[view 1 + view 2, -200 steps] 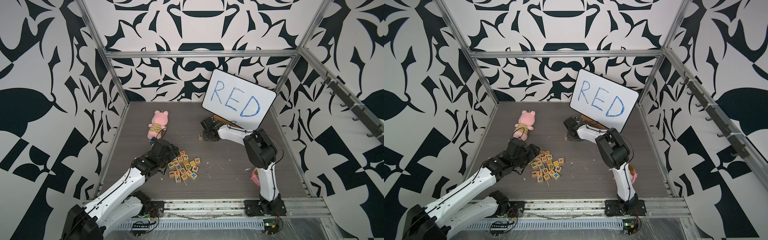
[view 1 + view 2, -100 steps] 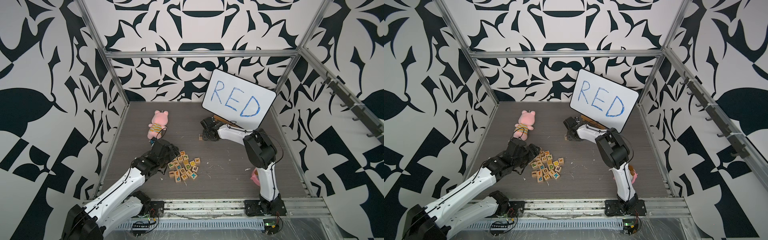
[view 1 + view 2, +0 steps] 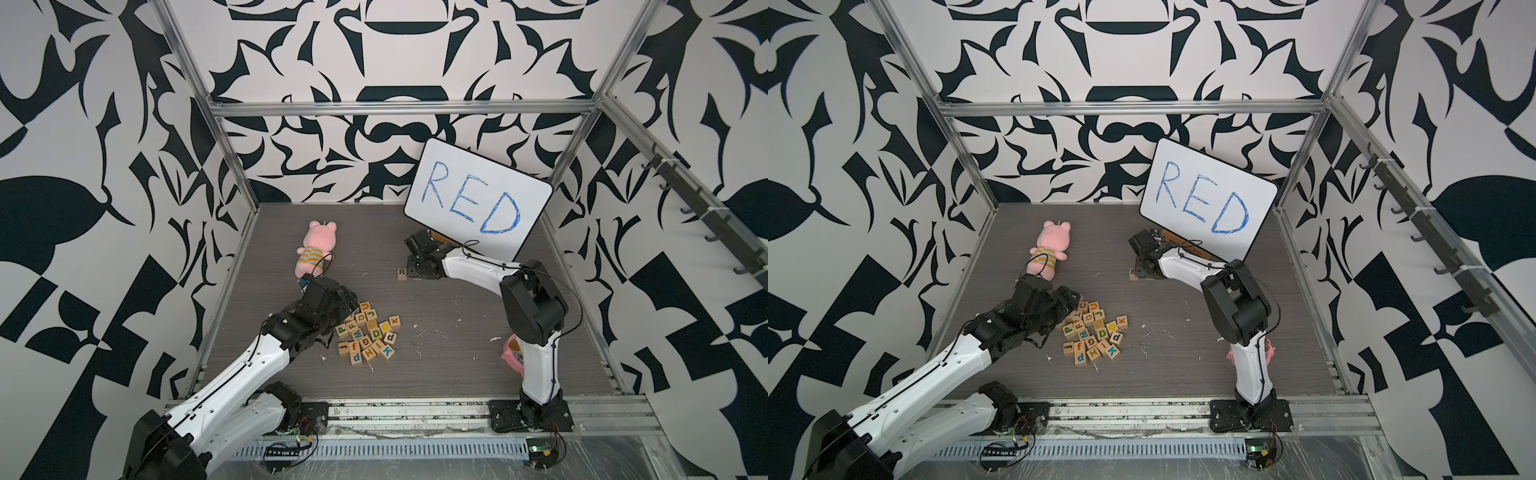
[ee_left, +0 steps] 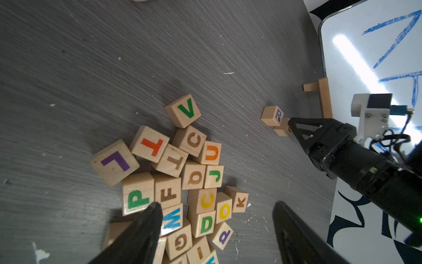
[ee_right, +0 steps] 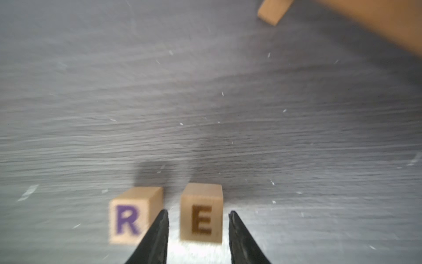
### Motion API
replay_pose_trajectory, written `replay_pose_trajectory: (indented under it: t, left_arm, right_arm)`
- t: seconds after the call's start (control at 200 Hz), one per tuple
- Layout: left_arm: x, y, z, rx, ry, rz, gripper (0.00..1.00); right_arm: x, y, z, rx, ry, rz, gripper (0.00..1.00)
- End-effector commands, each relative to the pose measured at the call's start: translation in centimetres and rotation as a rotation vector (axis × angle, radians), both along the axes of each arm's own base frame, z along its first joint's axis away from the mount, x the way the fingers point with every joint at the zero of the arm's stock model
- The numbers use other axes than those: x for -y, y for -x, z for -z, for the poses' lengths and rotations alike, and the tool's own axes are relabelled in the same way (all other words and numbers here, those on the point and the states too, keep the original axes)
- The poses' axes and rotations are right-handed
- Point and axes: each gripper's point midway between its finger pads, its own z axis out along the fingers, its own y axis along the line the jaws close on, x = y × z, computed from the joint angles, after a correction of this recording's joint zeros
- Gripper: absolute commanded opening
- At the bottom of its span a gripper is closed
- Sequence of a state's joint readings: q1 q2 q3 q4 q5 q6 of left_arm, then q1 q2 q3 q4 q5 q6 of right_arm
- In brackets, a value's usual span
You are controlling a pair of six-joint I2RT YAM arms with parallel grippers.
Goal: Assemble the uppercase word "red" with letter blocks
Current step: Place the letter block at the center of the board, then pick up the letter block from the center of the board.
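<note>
Cubes of pale wood with coloured letters (image 3: 368,334) lie heaped nearest us, the left end effector (image 4: 217,205) over them, wide open, empty. Farther back we see the right end effector (image 5: 198,213) straddling the brown-E cube (image 5: 201,196), slightly parted, gripping nothing; the purple-R cube (image 5: 130,217) stands just beside.

Robotics lab cell: aluminium frame (image 3: 395,109), patterned walls (image 3: 83,166), two white arms (image 3: 249,365) bolted to a rail (image 3: 415,409)
</note>
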State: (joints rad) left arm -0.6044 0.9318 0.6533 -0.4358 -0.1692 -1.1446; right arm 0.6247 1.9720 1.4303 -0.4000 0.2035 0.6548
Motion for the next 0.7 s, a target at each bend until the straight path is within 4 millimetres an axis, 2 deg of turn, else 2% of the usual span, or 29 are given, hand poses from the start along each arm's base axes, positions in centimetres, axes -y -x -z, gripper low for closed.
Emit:
replay_pose_trajectory:
  t: [0.0, 0.17, 0.27, 0.39, 0.545, 0.695]
  left_arm:
    - [-0.4, 0.0, -0.6, 0.005, -0.023, -0.008, 0.81]
    - [-1.0, 0.1, -0.4, 0.002, -0.052, -0.026, 0.81]
    - [-1.0, 0.4, -0.2, -0.015, -0.045, -0.027, 0.81]
    - [-0.2, 0.6, -0.4, -0.004, 0.019, -0.009, 0.80]
    - [-2.2, 0.9, 0.6, -0.002, -0.014, -0.101, 0.77]
    - [-1.9, 1.0, 0.7, -0.011, 0.020, -0.100, 0.77]
  right_arm:
    - [-0.4, 0.6, -4.4, 0.075, -0.044, -0.026, 0.43]
    - [-0.1, 3.3, -9.3, 0.201, -0.070, -0.118, 0.39]
    - [-0.8, 5.8, -11.2, 0.258, -0.114, -0.233, 0.45]
    - [-1.4, 8.7, -12.2, 0.260, -0.092, -0.343, 0.50]
    - [-4.2, 12.6, -12.3, 0.271, -0.053, -0.520, 0.53]
    - [-5.8, 14.9, -12.2, 0.251, -0.089, -0.544, 0.51]
